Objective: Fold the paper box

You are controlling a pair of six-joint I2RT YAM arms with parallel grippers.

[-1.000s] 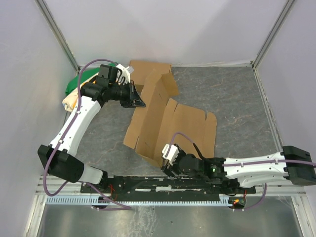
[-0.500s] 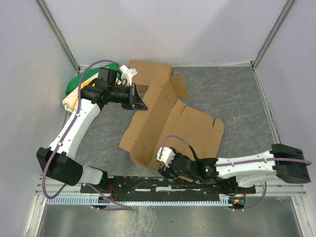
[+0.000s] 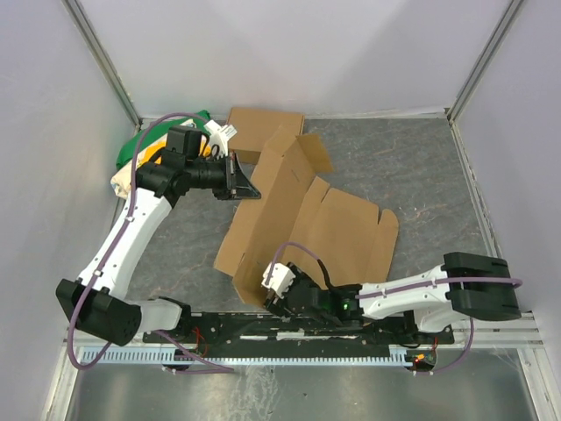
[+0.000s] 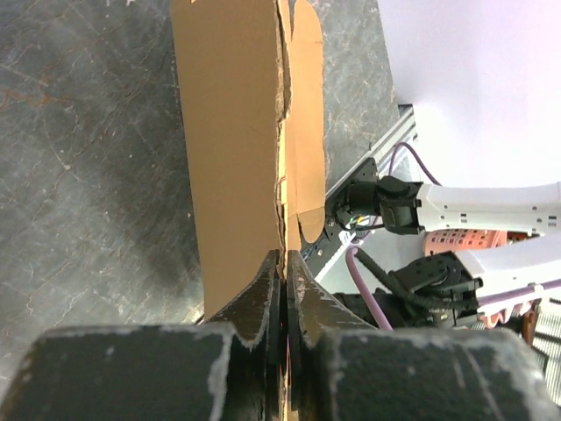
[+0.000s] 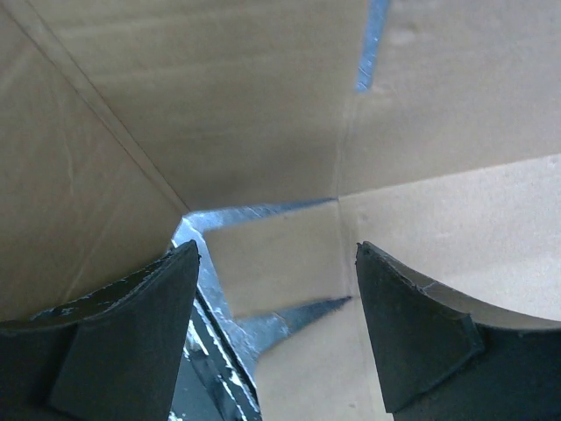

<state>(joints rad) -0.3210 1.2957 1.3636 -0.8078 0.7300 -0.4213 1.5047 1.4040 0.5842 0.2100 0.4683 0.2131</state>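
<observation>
The paper box is a brown die-cut sheet lying partly flat, with its left long panel lifted on edge. My left gripper is shut on that panel's far end; in the left wrist view its jaws pinch the thin cardboard edge. My right gripper sits low at the sheet's near left corner. In the right wrist view this gripper stands open, its fingers wide apart, with the box's inner panels and a small flap just beyond them and nothing gripped.
A ready-made brown box lies at the back, behind the left wrist. A green, yellow and white bag sits in the back left corner. The black rail with both arm bases runs along the near edge.
My right arm has slid left along the near edge toward the sheet's near left corner. The sheet has turned a little, its right side swinging out. The left gripper keeps its hold.
</observation>
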